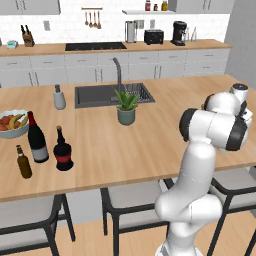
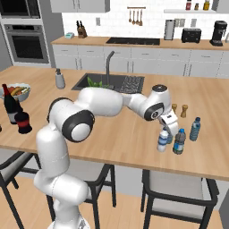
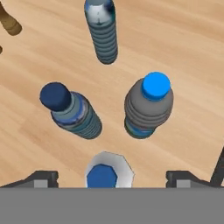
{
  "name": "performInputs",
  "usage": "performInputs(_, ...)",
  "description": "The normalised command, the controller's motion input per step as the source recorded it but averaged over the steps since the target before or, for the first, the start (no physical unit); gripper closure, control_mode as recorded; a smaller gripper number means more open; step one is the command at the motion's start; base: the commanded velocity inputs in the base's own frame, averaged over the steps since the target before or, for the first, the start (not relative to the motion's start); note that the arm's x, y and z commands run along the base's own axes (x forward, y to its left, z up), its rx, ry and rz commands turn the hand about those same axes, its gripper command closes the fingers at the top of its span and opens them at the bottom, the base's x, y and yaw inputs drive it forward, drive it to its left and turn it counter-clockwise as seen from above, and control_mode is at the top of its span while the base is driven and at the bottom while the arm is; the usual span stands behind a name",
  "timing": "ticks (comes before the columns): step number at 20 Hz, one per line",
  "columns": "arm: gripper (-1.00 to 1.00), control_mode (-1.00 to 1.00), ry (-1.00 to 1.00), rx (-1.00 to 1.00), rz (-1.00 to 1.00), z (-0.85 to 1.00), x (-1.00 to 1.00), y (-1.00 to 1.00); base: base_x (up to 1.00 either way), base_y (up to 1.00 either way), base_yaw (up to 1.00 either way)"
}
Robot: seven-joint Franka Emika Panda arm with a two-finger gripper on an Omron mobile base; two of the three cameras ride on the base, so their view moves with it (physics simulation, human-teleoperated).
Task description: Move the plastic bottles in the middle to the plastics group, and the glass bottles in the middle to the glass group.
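**A:** Where the wooden counter (image 2: pixel 129 147) runs out toward the bottom of the right base view, any room to move?

**B:** Not much at the lower right. Crowded there: white-labelled bottle (image 2: pixel 163 142) near the front edge, blue-labelled bottle (image 2: pixel 179 142) just beside it to the right, bluish bottle (image 2: pixel 195 129) farther up and right. Two small shakers (image 2: pixel 179 109) behind them. Bare wood to the left of the cluster, all the way across the middle of the frame.

**A:** And relative to the gripper (image 2: pixel 167 127)?

**B:** Directly below it. In the hand view, blue cap of the white-labelled bottle (image 3: pixel 104 174) at bottom centre, between the two finger tips (image 3: pixel 43 177), touching neither. Gripper (image 3: pixel 111 177) released, spread wide, grasping nothing. Dark-capped bottle (image 3: pixel 70 111) left of centre, bright-capped bottle (image 3: pixel 148 107) right of centre, bluish bottle (image 3: pixel 101 30) at the top.

**A:** Arm pose?

**B:** Stretched from lower left to right of centre in the right base view, elbow high, wrist bent down over the bottles.

**A:** Glass?

**B:** Far left of the left base view: squat dark bottle (image 1: pixel 63 150) just beside the wine bottle (image 1: pixel 37 137), beer bottle (image 1: pixel 23 162) near the counter edge, fruit bowl (image 1: pixel 11 125) behind.
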Motion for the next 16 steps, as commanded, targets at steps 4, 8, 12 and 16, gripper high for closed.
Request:
performInputs(4,-1.00,-1.00,0.00,0.00,0.00,0.58,-0.60,0.18,0.00,0.00,0.00)
performInputs(8,-1.00,-1.00,0.01,-0.01,0.13,0.42,-0.81,0.50,0.00,0.00,0.00)
performInputs(12,-1.00,-1.00,0.01,0.00,0.19,0.04,-0.37,0.70,0.00,0.00,0.00)
performInputs(16,-1.00,-1.00,0.00,0.00,0.27,0.00,-0.61,0.71,0.00,0.00,0.00)
